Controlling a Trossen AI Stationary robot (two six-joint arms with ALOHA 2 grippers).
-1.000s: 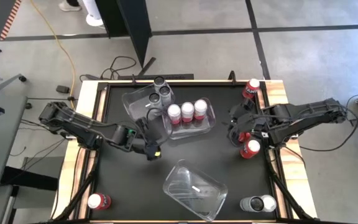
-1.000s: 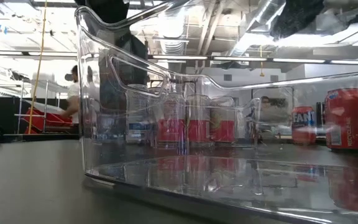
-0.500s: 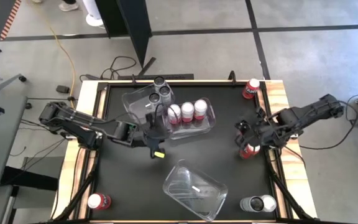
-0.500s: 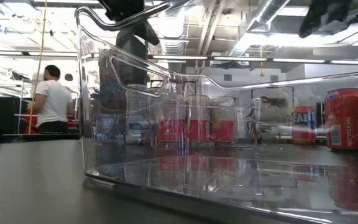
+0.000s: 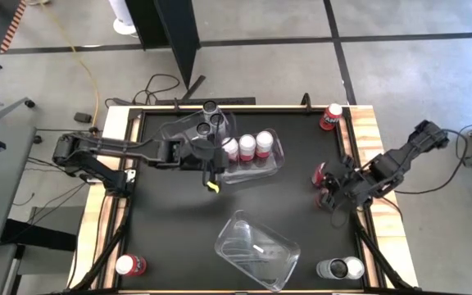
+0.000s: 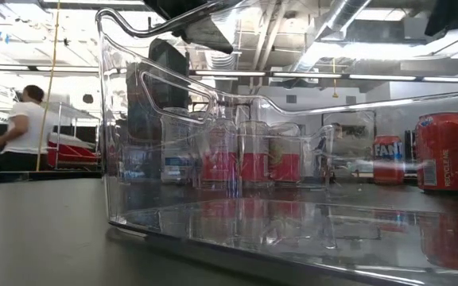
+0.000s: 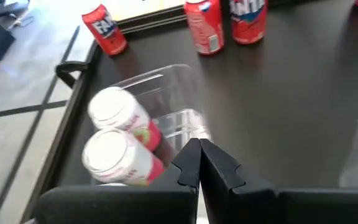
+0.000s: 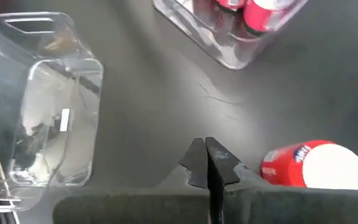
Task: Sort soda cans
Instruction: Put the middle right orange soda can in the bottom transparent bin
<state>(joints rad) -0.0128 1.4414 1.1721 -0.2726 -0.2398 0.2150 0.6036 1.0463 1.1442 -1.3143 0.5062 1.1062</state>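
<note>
Low view shows person point(image 6: 22, 119) in room behind; high view not. My left gripper point(image 5: 212, 168) over bin point(image 5: 270, 164) w/ soda cans point(image 5: 247, 146), jaws shut, empty. My right gripper point(image 8: 209, 163) shut, empty, beside red can point(image 8: 312, 165).

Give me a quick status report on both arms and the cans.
Left end effector shut, empty, over the bin holding three red cans. Right end effector shut, empty, beside a loose red can. Nothing blocking.
</note>
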